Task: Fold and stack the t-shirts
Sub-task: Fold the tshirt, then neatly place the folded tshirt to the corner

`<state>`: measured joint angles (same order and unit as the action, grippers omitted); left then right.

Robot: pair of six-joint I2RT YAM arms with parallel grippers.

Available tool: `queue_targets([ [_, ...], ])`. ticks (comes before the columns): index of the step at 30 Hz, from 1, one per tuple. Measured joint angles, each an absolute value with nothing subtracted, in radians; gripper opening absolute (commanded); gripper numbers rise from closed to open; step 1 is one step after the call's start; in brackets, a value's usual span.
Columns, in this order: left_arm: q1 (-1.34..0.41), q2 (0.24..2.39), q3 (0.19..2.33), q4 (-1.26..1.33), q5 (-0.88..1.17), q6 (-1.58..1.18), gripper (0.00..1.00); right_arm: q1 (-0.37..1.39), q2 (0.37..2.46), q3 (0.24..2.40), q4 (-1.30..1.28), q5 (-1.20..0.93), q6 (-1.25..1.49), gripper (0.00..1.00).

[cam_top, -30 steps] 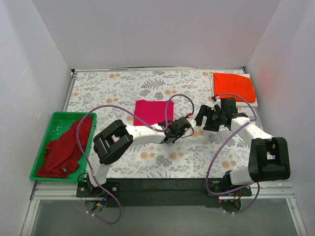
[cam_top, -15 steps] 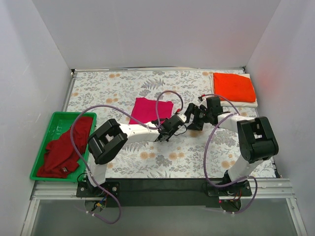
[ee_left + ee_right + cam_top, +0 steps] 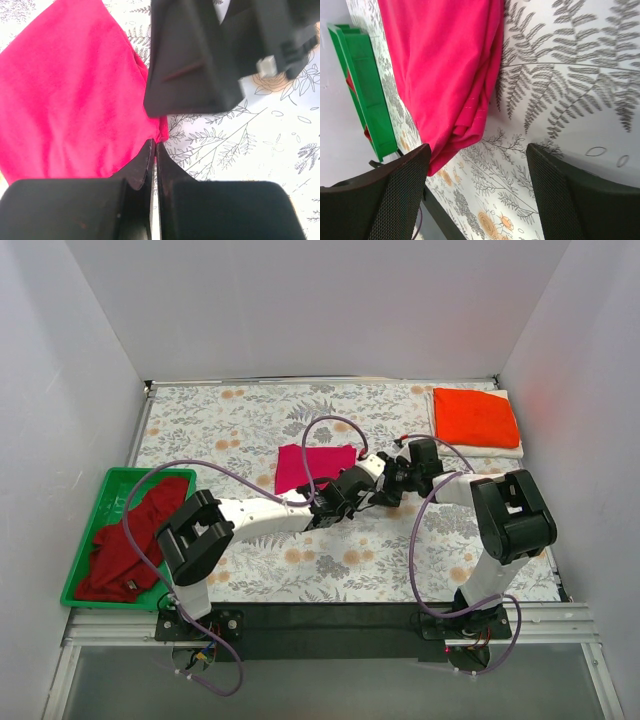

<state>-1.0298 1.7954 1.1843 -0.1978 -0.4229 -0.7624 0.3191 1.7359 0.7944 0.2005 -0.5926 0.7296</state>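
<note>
The magenta-pink t-shirt (image 3: 314, 466) lies folded flat about the middle of the table (image 3: 250, 410). Seen from above it is a rough rectangle. Its long axis appears to run left to right, roughly parallel to the far edge, with the outline slightly skewed. Neither collar nor sleeve shows, so I cannot tell which way the neck points.

The left gripper (image 3: 154, 146) is at the packet's near right corner. Its jaws are pressed fully together and, in its own wrist view, appear to pinch the bunched fabric edge there. The right gripper (image 3: 477, 150) hangs just beside it, on the side toward the right edge. Its jaws are wide, with nothing between them but the patterned table and the shirt's corner below.

This looks like a hand-over of the corner from the left gripper to the right. One arm holds the corner up, and the other is lined up to take it.

That stack sits at the far right corner, with the orange-red t-shirt (image 3: 475, 417) squared on top of the white t-shirt (image 3: 485, 451). The dark red t-shirt (image 3: 130, 540) lies crumpled in the green tray (image 3: 135, 478) along the left edge, not yet folded.
</note>
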Motion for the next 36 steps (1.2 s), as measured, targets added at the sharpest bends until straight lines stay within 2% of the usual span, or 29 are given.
queue_targets([
  [13, -1.024, 1.812, 1.185, -0.179, -0.360, -0.826, 0.00, 0.364, 1.783, 0.822, 0.255, -0.591, 0.773, 0.70],
  [25, -1.023, 1.814, 1.188, -0.154, -0.312, -0.913, 0.00, 0.441, 1.929, 0.954, 0.305, -0.621, 0.798, 0.55],
  [30, -1.023, 1.818, 1.191, -0.148, -0.280, -0.938, 0.00, 0.442, 1.963, 0.986, 0.297, -0.631, 0.767, 0.45],
  [32, -1.022, 1.823, 1.192, -0.146, -0.272, -0.948, 0.00, 0.441, 1.978, 1.006, 0.284, -0.632, 0.742, 0.37],
  [34, -1.020, 1.826, 1.192, -0.146, -0.266, -0.955, 0.01, 0.441, 1.990, 1.023, 0.263, -0.628, 0.714, 0.27],
  [35, -1.019, 1.827, 1.192, -0.146, -0.263, -0.959, 0.08, 0.440, 1.996, 1.033, 0.247, -0.626, 0.696, 0.16],
  [36, -1.018, 1.827, 1.192, -0.145, -0.262, -0.962, 0.13, 0.439, 2.001, 1.043, 0.228, -0.620, 0.671, 0.10],
])
